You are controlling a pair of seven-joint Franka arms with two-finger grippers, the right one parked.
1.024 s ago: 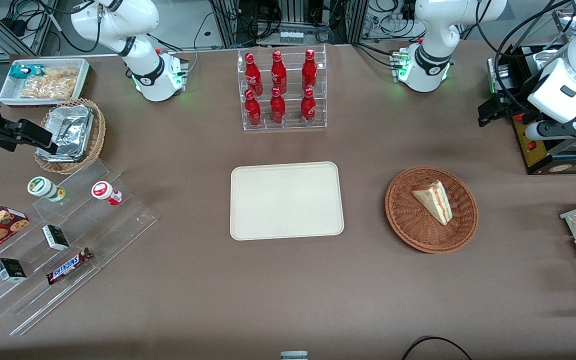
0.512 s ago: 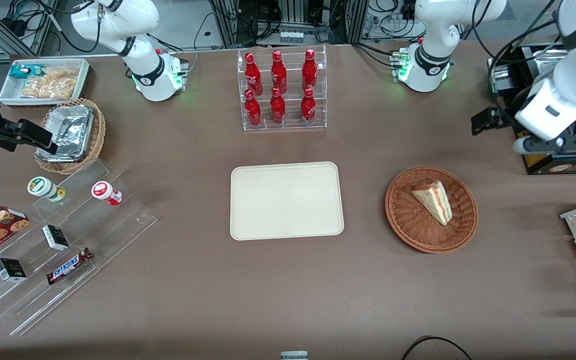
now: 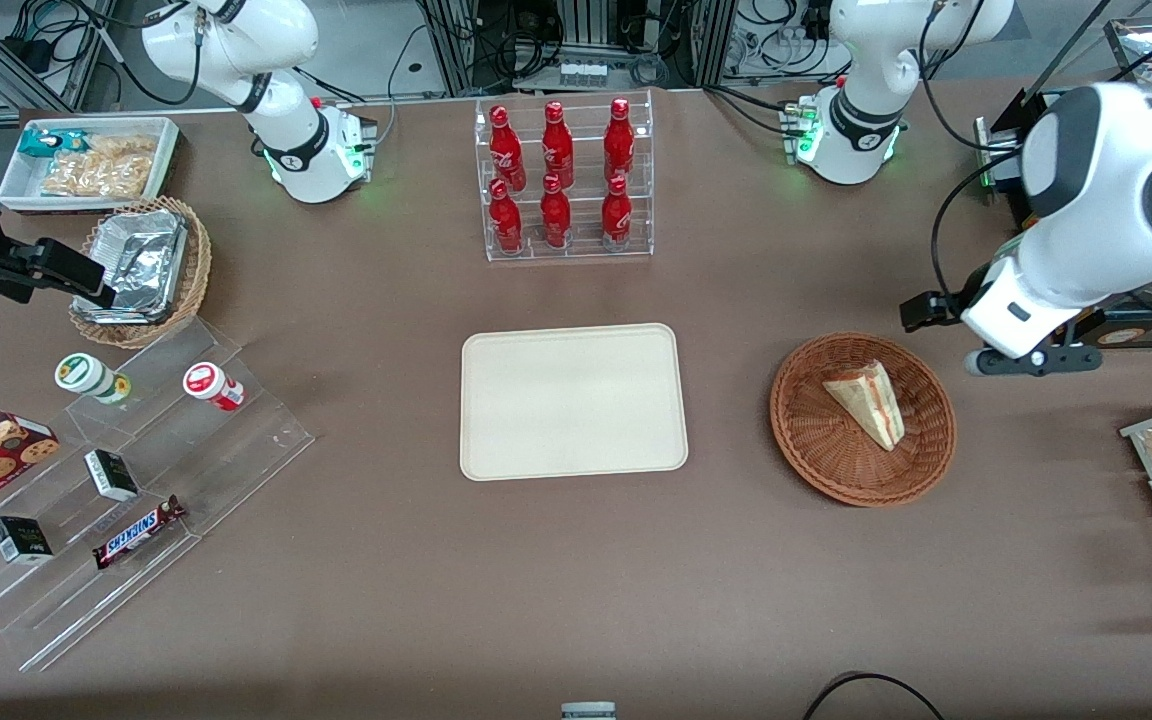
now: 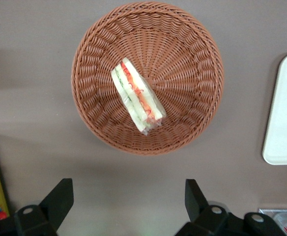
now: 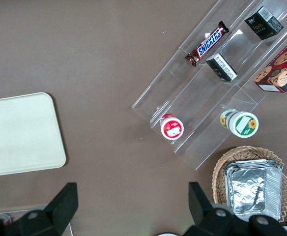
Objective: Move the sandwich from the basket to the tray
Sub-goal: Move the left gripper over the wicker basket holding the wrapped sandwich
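Overall, the sandwich lay inside the basket, resting on the woven floor slightly off centre, toward the working arm's end. Its long axis ran diagonally in the front view: the narrow tip pointed toward the front camera, and the broad end pointed away from it, toward the tray's side. The layered red and green filling edge faced upward, clearly seen from the wrist camera. It appeared to be wrapped in clear film, though this was hard to confirm.

The basket stood on the table, well apart from the tray, which held nothing.

The gripper hung high up, roughly over the basket, not touching basket or sandwich. Its two fingers were spread wide apart, with nothing between them. In the front view the arm body and both fingers were plainly visible, farther from the camera than the basket.
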